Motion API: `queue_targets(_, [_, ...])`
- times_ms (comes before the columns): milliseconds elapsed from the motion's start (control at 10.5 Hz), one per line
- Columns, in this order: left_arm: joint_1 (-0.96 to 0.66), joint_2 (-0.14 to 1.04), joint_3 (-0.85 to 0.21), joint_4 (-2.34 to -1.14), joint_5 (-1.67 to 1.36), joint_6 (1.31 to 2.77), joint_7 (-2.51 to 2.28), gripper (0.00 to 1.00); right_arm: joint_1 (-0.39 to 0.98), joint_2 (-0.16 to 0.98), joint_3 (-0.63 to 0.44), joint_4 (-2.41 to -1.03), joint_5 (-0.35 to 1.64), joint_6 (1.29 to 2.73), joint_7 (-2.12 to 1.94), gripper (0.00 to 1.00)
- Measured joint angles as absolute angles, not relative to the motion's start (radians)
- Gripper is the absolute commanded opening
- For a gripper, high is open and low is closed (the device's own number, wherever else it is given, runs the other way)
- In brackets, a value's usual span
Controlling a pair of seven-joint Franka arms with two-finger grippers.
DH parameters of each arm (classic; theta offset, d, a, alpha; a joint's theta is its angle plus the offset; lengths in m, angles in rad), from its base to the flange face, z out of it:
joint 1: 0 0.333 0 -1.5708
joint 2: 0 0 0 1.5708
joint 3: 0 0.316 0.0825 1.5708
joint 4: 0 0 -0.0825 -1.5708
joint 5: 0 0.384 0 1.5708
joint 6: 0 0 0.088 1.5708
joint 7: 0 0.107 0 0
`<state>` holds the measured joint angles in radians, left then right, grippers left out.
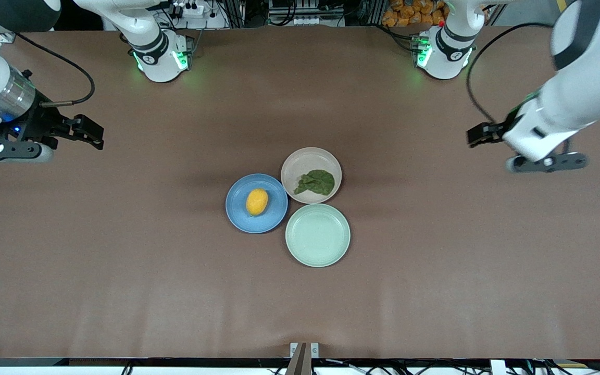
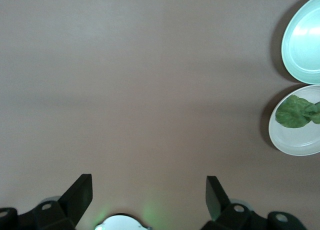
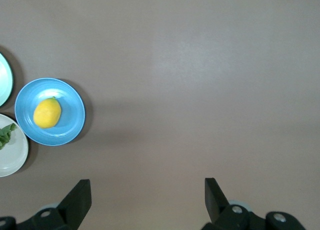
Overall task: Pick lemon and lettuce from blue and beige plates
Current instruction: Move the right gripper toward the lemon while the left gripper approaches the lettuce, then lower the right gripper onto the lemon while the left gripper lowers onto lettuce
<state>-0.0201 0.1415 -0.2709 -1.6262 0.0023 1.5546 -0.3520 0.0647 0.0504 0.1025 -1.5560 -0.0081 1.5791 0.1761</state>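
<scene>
Starting at the right arm's end of the table [image 1: 123, 291], our right gripper [image 1: 89, 133] hangs over bare surface near that edge, fingers spread wide with nothing between them. Toward the middle, well away from every edge, we see the lemon [image 1: 257, 201] lying on the blue plate [image 1: 237, 213]. Just beside it, the lettuce [image 1: 315, 182] lies flat on the beige plate [image 1: 305, 159], and an empty green plate [image 1: 317, 235] sits nearer the front camera, touching or almost touching both. At the left arm's end, our left gripper [image 1: 479, 134] hovers over bare table, fingers likewise spread and empty.

We judge the lemon may roll or squirt out if we close off-centre on its rounded body. The lettuce is thin and flat, so fingers could scrape the plate, push it into its neighbours, or close on nothing. With the plates packed together, both arms reaching in at once risk collision.
</scene>
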Motion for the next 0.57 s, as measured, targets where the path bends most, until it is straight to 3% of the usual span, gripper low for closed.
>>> queue_targets(286, [-0.138, 0.262, -0.301, -1.709, -0.001, 1.746, -0.593, 1.00, 0.103, 0.132, 0.133, -1.571, 0.021, 1.662, 0.311, 1.00])
queue_targets(571, [-0.242, 0.390, -0.305, -1.750, -0.041, 1.935, -0.823, 1.00, 0.125, 0.270, 0.229, -1.568, 0.022, 1.770, 0.521, 1.00])
